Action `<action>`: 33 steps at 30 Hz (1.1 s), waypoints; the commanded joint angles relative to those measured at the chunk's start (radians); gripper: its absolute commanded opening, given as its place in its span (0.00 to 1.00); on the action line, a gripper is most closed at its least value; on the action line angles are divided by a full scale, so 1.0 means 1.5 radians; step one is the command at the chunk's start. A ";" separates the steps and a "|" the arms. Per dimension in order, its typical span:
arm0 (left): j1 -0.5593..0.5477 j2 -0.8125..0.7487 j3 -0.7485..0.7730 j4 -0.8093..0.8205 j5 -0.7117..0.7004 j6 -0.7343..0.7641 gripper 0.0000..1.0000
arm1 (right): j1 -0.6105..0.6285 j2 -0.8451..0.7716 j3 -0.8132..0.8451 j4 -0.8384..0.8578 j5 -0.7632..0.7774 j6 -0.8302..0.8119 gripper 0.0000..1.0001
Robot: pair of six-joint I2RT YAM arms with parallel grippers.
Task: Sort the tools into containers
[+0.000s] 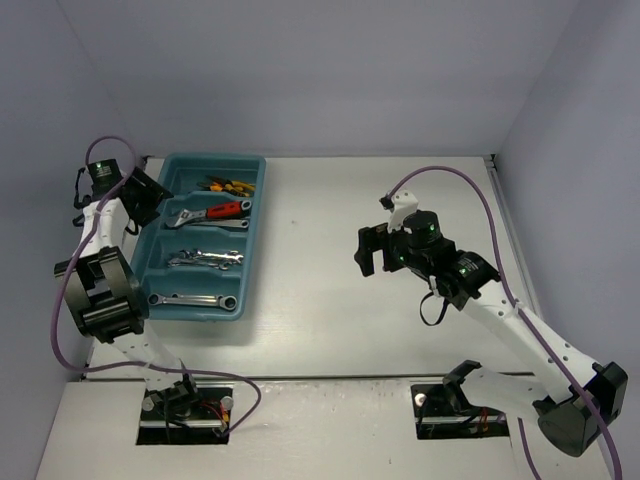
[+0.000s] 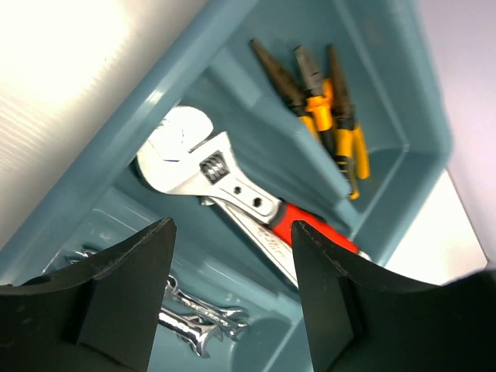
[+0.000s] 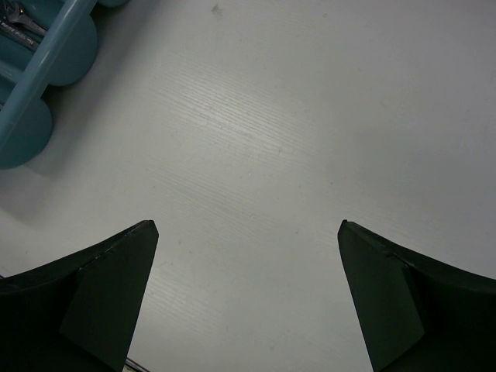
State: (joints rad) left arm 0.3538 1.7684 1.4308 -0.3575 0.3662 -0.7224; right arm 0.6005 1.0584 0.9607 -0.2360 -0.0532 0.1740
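Note:
The teal-blue tray (image 1: 252,232) with four long compartments stands at the left of the table. From far to near the compartments hold orange-handled pliers (image 1: 228,186), a red-handled adjustable wrench (image 1: 214,213), chrome spanners (image 1: 205,259) and a ring spanner (image 1: 195,299). My left gripper (image 1: 150,197) is open and empty at the tray's far left edge. Its wrist view shows the adjustable wrench (image 2: 225,182), pliers (image 2: 329,108) and spanners (image 2: 198,322) below the left gripper (image 2: 232,232). My right gripper (image 1: 372,250) is open and empty over bare table (image 3: 263,155), right of the tray (image 3: 35,77).
Grey walls close in the table on the left, back and right. Purple cables loop from both arms. The arm bases sit in cut-outs at the near edge.

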 commanded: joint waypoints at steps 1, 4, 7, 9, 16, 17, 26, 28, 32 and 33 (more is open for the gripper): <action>0.002 -0.083 0.055 -0.035 -0.003 0.037 0.58 | -0.007 -0.011 0.028 0.031 0.012 -0.010 1.00; 0.000 -0.138 0.072 -0.061 0.010 0.061 0.58 | -0.007 -0.019 0.040 0.031 0.038 -0.009 1.00; -0.002 -0.213 0.088 -0.116 0.006 0.113 0.58 | -0.007 -0.031 0.058 0.031 0.082 -0.011 1.00; -0.006 -0.274 0.091 -0.141 -0.011 0.136 0.59 | -0.008 -0.036 0.074 0.031 0.109 -0.012 1.00; -0.089 -0.420 0.116 -0.254 -0.098 0.223 0.59 | -0.010 -0.073 0.134 0.029 0.244 -0.027 1.00; -0.104 -0.434 0.122 -0.276 -0.121 0.236 0.59 | -0.010 -0.081 0.141 0.027 0.259 -0.030 1.00; -0.199 -0.595 0.139 -0.386 -0.225 0.314 0.59 | -0.010 -0.196 0.148 0.022 0.407 -0.084 1.00; -0.203 -0.624 0.132 -0.394 -0.258 0.336 0.59 | -0.010 -0.231 0.149 0.021 0.407 -0.068 1.00; -0.203 -0.697 0.052 -0.391 -0.352 0.348 0.59 | -0.010 -0.295 0.131 0.017 0.388 -0.041 1.00; -0.203 -0.718 0.030 -0.389 -0.374 0.336 0.61 | -0.010 -0.310 0.130 0.014 0.385 -0.040 1.00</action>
State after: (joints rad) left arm 0.0524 0.7544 1.5460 -0.9419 -0.0202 -0.2480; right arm 0.5896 0.6618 1.1465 -0.2583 0.4876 0.0914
